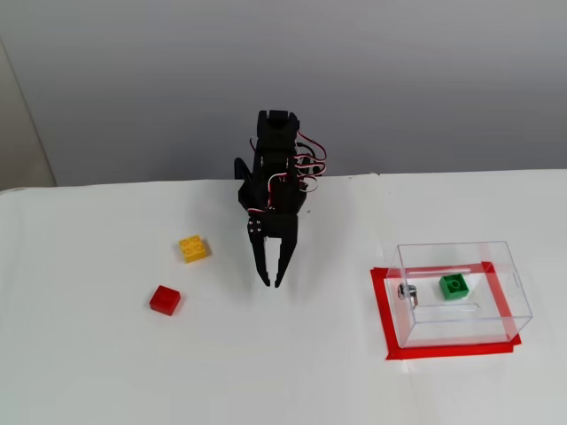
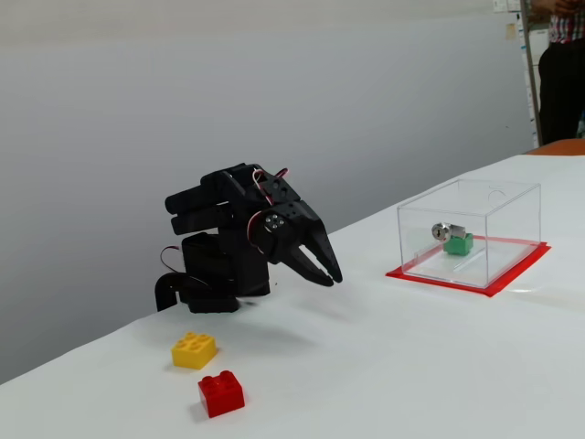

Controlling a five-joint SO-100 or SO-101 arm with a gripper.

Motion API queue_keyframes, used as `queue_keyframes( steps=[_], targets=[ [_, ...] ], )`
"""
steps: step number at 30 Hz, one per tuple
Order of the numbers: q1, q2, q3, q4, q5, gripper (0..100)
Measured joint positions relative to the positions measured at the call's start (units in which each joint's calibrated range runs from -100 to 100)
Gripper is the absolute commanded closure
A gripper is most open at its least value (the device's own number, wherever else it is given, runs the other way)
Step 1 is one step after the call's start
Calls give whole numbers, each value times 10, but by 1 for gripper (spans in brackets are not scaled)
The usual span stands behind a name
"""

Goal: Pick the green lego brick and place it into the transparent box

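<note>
The green lego brick (image 1: 454, 286) lies on the floor of the transparent box (image 1: 501, 266), near the metal knob (image 1: 407, 292); it also shows inside the box (image 2: 512, 197) in the other fixed view (image 2: 459, 243). My gripper (image 1: 272, 283) is folded back near the arm's base, well to the left of the box, slanting forward and down a little way above the table. Its fingers are empty, with the tips a small gap apart. It shows the same way in the other fixed view (image 2: 328, 279).
A yellow brick (image 1: 194, 248) and a red brick (image 1: 165, 299) lie on the white table left of the gripper. The box stands in a frame of red tape (image 1: 383, 310). A person stands at the far right edge (image 2: 562, 64).
</note>
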Motion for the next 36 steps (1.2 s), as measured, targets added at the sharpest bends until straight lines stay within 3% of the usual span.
queue_keyframes(
  steps=[13,22,31,36],
  targets=[
    [-1,0,53,9,0,97],
    [-59,0,53,22,23,97],
    [-71,0,9,216,28,97],
    [-71,0,7,240,27,97]
  ],
)
